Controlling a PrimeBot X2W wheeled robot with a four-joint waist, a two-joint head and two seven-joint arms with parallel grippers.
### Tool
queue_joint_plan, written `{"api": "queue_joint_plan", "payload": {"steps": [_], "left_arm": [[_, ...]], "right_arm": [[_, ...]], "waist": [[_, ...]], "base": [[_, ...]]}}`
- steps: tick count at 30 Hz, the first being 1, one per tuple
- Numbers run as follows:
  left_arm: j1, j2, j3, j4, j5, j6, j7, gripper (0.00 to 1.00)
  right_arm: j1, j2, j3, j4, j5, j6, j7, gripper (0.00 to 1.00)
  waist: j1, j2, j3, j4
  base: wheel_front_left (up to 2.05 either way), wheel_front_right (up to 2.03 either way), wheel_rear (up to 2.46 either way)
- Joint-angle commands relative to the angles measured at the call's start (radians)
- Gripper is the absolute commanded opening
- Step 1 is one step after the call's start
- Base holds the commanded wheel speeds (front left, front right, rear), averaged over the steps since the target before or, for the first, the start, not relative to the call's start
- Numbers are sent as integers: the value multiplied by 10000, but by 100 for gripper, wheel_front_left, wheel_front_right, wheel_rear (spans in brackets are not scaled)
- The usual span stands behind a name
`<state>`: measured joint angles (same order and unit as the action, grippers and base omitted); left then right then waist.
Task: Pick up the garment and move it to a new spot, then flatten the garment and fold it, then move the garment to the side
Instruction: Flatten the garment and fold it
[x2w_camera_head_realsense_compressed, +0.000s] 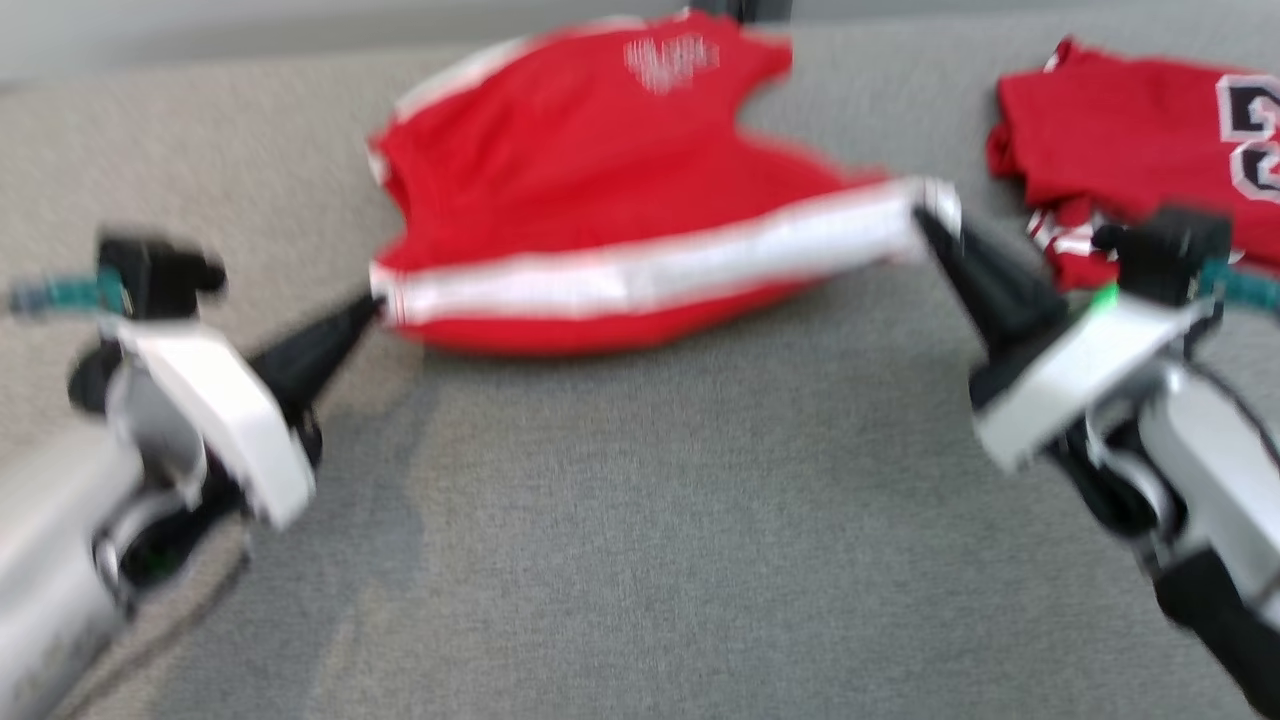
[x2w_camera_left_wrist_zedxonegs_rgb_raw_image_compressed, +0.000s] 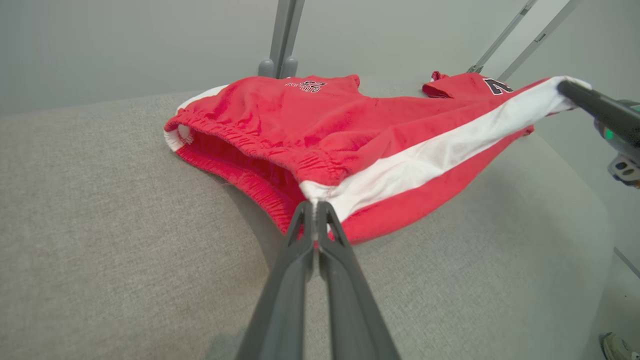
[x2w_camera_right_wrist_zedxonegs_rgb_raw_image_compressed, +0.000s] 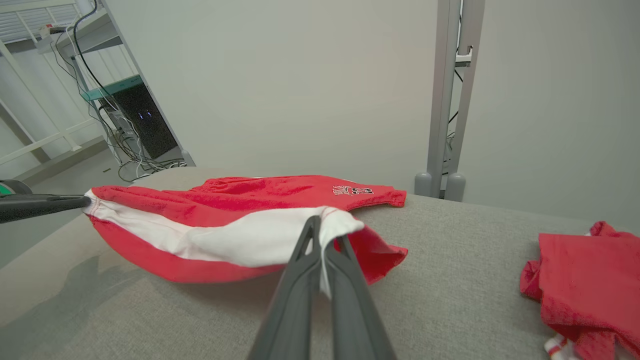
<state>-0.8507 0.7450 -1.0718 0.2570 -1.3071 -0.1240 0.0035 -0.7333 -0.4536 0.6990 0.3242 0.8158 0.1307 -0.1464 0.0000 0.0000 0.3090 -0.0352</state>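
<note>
A: The shorts (x2w_camera_head_realsense_compressed: 600, 170) lay on the grey cushion (x2w_camera_head_realsense_compressed: 650, 520), near edge lifted. The left gripper (x2w_camera_head_realsense_compressed: 375, 300) pinched the waistband end of the white stripe. The right gripper (x2w_camera_head_realsense_compressed: 920, 215) pinched the hem end. Both were pressed tight on cloth.

B: Judged as flattening, possibly mid-carry. The next move likely called for keeping the stripe taut and lowering evenly, clear of the second red garment (x2w_camera_head_realsense_compressed: 1120, 130).

I see a grey fabric-covered desk (x2w_camera_head_realsense_compressed: 640, 560) under soft, even light. Behind it stands a plain pale wall (x2w_camera_right_wrist_zedxonegs_rgb_raw_image_compressed: 300, 75), and a grey metal post (x2w_camera_right_wrist_zedxonegs_rgb_raw_image_compressed: 445, 100) rises at the desk's far edge. Off to one side, a rack (x2w_camera_right_wrist_zedxonegs_rgb_raw_image_compressed: 107, 86) holds a black box (x2w_camera_right_wrist_zedxonegs_rgb_raw_image_compressed: 136, 122) above tangled cables (x2w_camera_right_wrist_zedxonegs_rgb_raw_image_compressed: 145, 162).
</note>
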Motion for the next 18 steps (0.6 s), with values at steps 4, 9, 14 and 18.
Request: {"api": "queue_joint_plan", "payload": {"steps": [4, 9, 14, 18], "left_arm": [[1496, 515, -347, -1258, -410, 546, -166, 0], [2931, 1271, -767, -3074, -796, 1370, -167, 0], [3800, 2025, -1000, -4733, -1050, 2033, -241, 0], [3942, 2251, -960, -5306, -1112, 2367, -283, 0]], "right_arm": [[1842, -893, -201, -1250, 437, -1, 911, 0], [4002, -1586, -1054, -2703, 673, 1, 2106, 0], [6100, -1679, -2482, -4190, 605, 1, 3115, 0], [7091, -1214, -3580, -5120, 93, 1, 3700, 0]], "waist": [[0, 0, -1538, -80], [0, 0, -1999, -180], [0, 0, -2188, -198], [0, 0, -2232, -145]], "base": [[0, 0, 0], [0, 0, 0], [0, 0, 0], [0, 0, 0]]}}
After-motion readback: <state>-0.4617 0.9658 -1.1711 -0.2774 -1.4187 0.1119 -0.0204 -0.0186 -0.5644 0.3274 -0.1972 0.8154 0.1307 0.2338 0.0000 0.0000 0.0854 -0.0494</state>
